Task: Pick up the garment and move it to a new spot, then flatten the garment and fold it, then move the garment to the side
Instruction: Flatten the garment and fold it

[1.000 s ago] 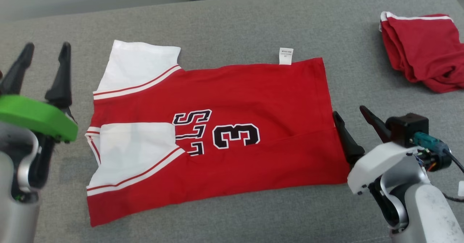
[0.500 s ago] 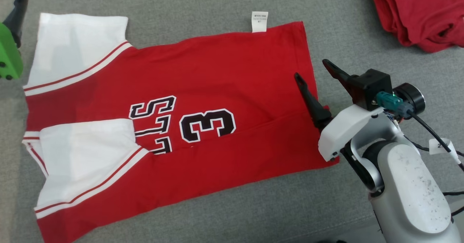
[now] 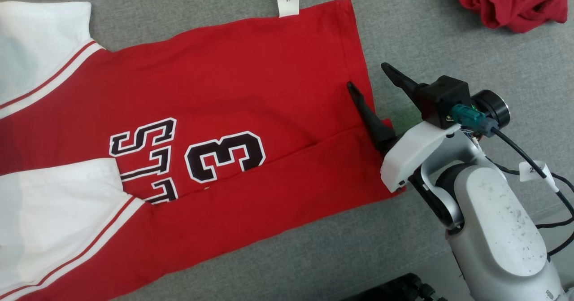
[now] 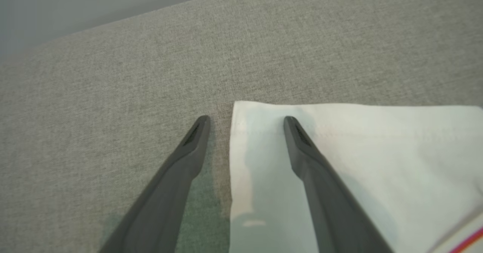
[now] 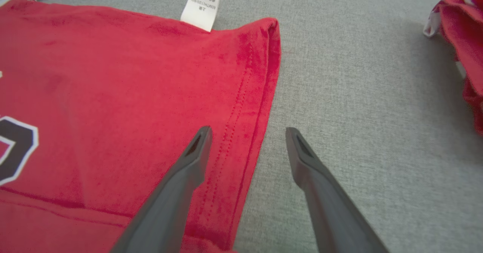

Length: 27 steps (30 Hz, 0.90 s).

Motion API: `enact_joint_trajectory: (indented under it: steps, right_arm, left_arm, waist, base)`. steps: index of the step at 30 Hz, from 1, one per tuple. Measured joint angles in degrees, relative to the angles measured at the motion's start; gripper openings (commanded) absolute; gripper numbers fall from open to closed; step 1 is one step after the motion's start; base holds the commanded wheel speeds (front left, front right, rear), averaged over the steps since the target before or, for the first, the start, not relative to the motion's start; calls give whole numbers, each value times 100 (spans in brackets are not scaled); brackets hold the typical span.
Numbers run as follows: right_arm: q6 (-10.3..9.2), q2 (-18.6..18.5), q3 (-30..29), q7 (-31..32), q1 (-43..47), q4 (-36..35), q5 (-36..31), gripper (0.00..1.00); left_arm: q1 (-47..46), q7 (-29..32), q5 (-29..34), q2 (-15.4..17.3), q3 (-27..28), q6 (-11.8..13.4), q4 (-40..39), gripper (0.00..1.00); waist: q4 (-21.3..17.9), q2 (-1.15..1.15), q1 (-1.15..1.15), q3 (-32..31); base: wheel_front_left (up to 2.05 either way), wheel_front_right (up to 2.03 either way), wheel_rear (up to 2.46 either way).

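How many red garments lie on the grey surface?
2. The numbered jersey lies in the middle, its near side folded over its front; a bunched red garment sits at the head view's upper right. Others may lie out of frame.

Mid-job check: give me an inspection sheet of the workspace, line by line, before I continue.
Surface: grey fabric surface, flat.
Job's things: red jersey partly folded, near side over its front, number 3 up, care label at its far edge, the folded layer's edge across its near part.
Clutter: second red garment bunched at the far right.
Grippers: right gripper open, fingers either side of the jersey's right hem; left gripper open, one finger over the white sleeve, one over the surface; neither holds anything.
Cables: black cable loops off the right wrist, clear of the jersey.
Surroundings: plain grey area beyond the surface's edge.
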Motion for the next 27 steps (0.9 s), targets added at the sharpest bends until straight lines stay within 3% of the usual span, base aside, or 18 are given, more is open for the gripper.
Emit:
enact_joint_trajectory:
  steps: [7, 8, 13, 15, 27]
  right_arm:
    - [0, 4, 83, -29, -76, 69, 58, 100]
    - [0, -5, 92, -30, -105, 74, 62, 100]
    - [0, -41, 125, -34, -225, 140, 103, 100]
    - [0, -41, 130, -34, -304, 168, 124, 100]
    - [0, -283, 36, 94, -993, 670, 234, 100]
  left_arm:
    - [-3, 130, -126, -33, -36, 37, -70, 100]
    - [1, 172, -126, -56, -53, 40, -101, 95]
    - [44, 130, -156, -165, -125, 70, -222, 19]
    - [58, 8, -113, -183, -121, 132, -231, 0]
    - [58, -812, -42, -428, -102, 145, -131, 0]
  waist:
    - [-34, 0, 0, 22]
    - [-26, 0, 0, 15]
    - [11, 0, 0, -28]
    - [22, 0, 0, -38]
    - [233, 0, 0, -158]
  base:
    - [0, 0, 0]
    - [0, 0, 0]
    - [0, 0, 0]
    - [0, 0, 0]
    - [0, 0, 0]
